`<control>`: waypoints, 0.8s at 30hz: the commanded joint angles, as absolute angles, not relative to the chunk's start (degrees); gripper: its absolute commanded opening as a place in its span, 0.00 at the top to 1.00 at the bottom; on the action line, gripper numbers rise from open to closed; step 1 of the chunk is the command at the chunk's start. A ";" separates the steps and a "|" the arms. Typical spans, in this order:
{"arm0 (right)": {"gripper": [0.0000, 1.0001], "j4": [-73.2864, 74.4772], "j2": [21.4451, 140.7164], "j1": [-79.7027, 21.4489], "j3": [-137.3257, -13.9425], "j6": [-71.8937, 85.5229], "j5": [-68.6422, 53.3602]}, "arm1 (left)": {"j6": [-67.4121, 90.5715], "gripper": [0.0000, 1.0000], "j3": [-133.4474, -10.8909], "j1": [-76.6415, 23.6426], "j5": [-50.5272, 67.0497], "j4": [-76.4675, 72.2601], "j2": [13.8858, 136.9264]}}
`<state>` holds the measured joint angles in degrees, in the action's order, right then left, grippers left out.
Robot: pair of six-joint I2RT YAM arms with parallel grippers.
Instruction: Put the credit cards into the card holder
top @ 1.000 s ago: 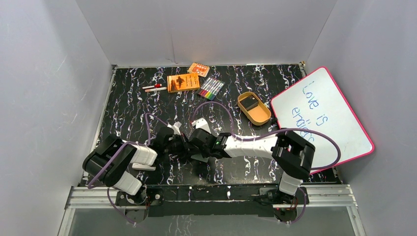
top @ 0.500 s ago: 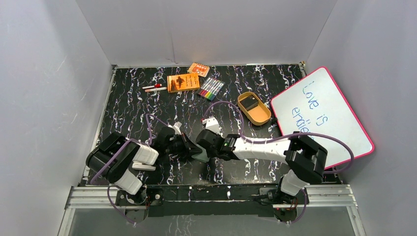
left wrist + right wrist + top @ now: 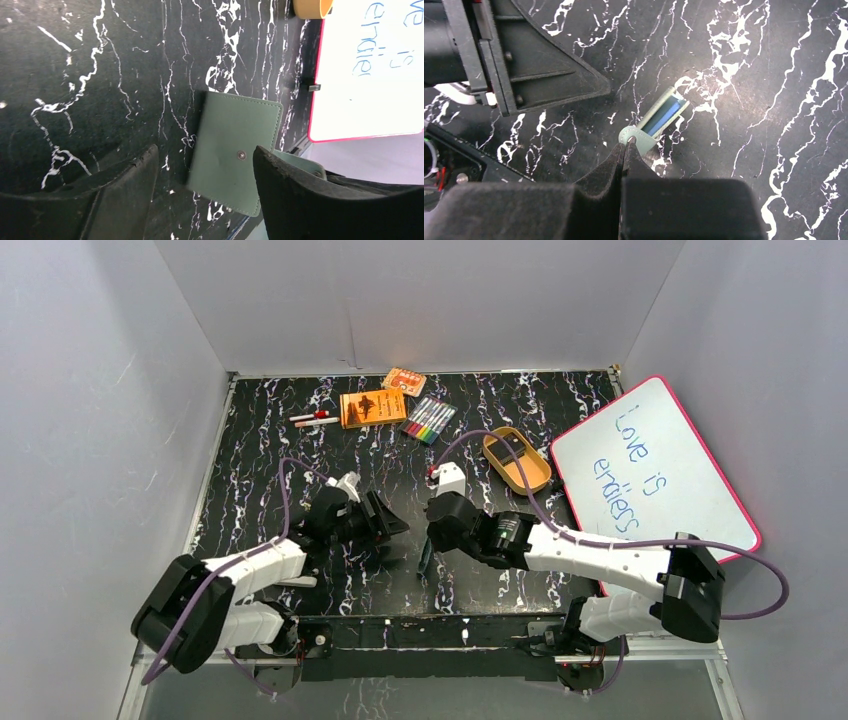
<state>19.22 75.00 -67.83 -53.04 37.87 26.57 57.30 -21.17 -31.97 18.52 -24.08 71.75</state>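
Opening is our step: right fingers [image 3: 605, 169] pinch the card holder [image 3: 663, 112] by its tab; left fingers [image 3: 125, 195], wide at its ten o'clock, should brace it.

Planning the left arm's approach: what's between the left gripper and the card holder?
Only bare tabletop, seen in the right wrist view; the right gripper pinches the card holder by its tab; the left gripper is open.
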 commanded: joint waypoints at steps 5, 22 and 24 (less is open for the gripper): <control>1.00 11.91 72.36 -67.59 -51.70 34.85 20.76 | 51.09 0.31 -22.72 -31.82 16.46 -12.23 68.16; 1.00 21.73 68.06 -67.59 -44.69 44.79 31.29 | 52.06 0.35 -22.77 -33.80 24.65 -23.98 79.16; 1.00 25.74 66.81 -67.59 -44.04 47.63 33.09 | 51.85 0.36 -23.13 -34.17 24.35 -24.13 80.69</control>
